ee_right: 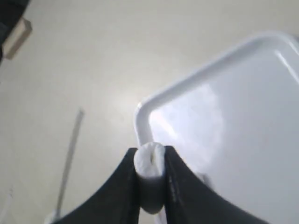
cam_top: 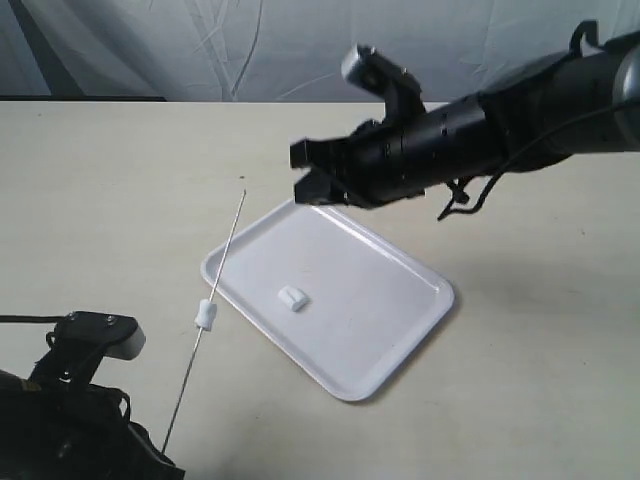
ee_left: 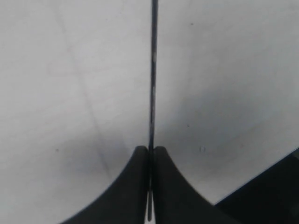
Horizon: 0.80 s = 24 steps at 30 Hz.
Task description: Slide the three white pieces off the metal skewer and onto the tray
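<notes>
Exterior view: the desk [cam_top: 100, 180] carries the tray [cam_top: 400, 330], which lies at an angle near the middle. The right gripper [cam_top: 300, 172] hangs over the tray's far corner. At the near left edge, the left gripper [ee_left: 150, 151] holds the low end of the metal skewer [cam_top: 222, 260]. In the left wrist view its fingers are pressed tight on the thin rod. The skewer slants up and away, passing just beside the tray's left corner.

Of the three white pieces, one lies on the tray [cam_top: 292, 297] near the middle. One is threaded on the skewer [cam_top: 205, 316], part way up and just outside the rim. The third [ee_right: 150, 170] is pinched between the right fingers, which are closed on its sides.

The step in hand looks like dropping the held piece, so the task seems about a third done, with a second piece on its way.

- In the right wrist view the piece sits over the corner rim, not the flat floor, so the gripper should move inward first.
- How high the piece hangs is hard to judge from these views. Lowering close before spreading the fingers would stop it bouncing or rolling off the low rim.
- It should land clear of the piece already on the tray.
- The left grip should hold firm so the skewer stays steady for the last piece.
</notes>
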Each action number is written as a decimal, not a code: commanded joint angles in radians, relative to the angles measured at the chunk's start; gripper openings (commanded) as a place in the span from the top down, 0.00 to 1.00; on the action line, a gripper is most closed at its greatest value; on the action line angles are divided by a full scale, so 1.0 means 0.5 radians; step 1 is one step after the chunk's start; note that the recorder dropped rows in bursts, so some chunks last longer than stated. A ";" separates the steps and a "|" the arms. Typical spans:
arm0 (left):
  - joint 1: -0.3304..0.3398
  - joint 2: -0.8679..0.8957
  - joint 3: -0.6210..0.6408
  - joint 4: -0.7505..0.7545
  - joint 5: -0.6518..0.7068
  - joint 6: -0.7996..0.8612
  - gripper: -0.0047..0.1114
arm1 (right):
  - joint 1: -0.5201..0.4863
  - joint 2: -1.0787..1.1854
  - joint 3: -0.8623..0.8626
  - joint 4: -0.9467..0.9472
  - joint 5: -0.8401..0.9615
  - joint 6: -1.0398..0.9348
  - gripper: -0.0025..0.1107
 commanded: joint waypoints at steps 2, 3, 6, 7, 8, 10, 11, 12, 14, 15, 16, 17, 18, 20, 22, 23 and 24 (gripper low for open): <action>-0.004 0.062 -0.130 0.032 0.158 0.008 0.96 | 0.007 0.128 0.141 -0.073 0.019 0.029 0.85; -0.004 0.085 -0.155 0.046 0.179 0.008 0.96 | 0.007 0.150 0.154 -0.073 0.028 0.029 0.85; -0.004 0.146 -0.209 0.064 0.214 0.008 0.96 | 0.007 0.195 0.189 -0.073 0.029 0.029 0.82; -0.004 0.166 -0.222 0.074 0.214 0.004 0.96 | 0.007 0.202 0.193 -0.073 0.029 0.029 0.79; -0.004 0.187 -0.237 0.090 0.199 0.004 0.96 | 0.007 0.211 0.193 -0.079 0.032 0.029 0.74; -0.004 0.226 -0.258 0.104 0.160 0.004 0.96 | 0.007 0.211 0.193 -0.079 0.032 0.024 0.67; -0.004 0.250 -0.268 0.110 0.131 0.004 0.96 | 0.007 0.211 0.193 -0.076 0.038 0.016 0.66; -0.004 0.272 -0.279 0.119 0.108 0.004 0.96 | 0.007 0.211 0.193 -0.071 0.059 0.005 0.65; 0.000 0.303 -0.305 0.133 0.027 0.001 0.96 | 0.007 0.211 0.190 -0.071 0.114 -0.011 0.65; 0.005 0.319 -0.317 0.133 0.005 0.001 0.96 | 0.007 0.211 0.190 -0.039 0.170 -0.054 0.65; 0.023 0.331 -0.335 0.137 -0.006 0.001 0.96 | 0.007 0.211 0.190 -0.011 0.235 -0.108 0.65; 0.044 0.336 -0.348 0.142 -0.014 0.001 0.96 | 0.007 0.211 0.190 0.028 0.331 -0.186 0.65; 0.067 0.336 -0.363 0.148 -0.014 0.001 0.96 | 0.007 0.207 0.190 0.071 0.423 -0.260 0.65; 0.108 0.336 -0.390 0.148 -0.006 0.001 0.96 | 0.007 0.202 0.190 0.169 0.599 -0.409 0.65; 0.138 0.336 -0.412 0.148 0.041 0.010 0.96 | 0.007 0.202 0.190 0.269 0.754 -0.559 0.65; 0.147 0.336 -0.422 0.148 0.059 0.010 0.96 | 0.007 0.202 0.190 0.305 0.793 -0.614 0.65; 0.147 0.336 -0.423 0.148 0.070 0.010 0.96 | 0.007 0.202 0.190 0.355 0.828 -0.660 0.65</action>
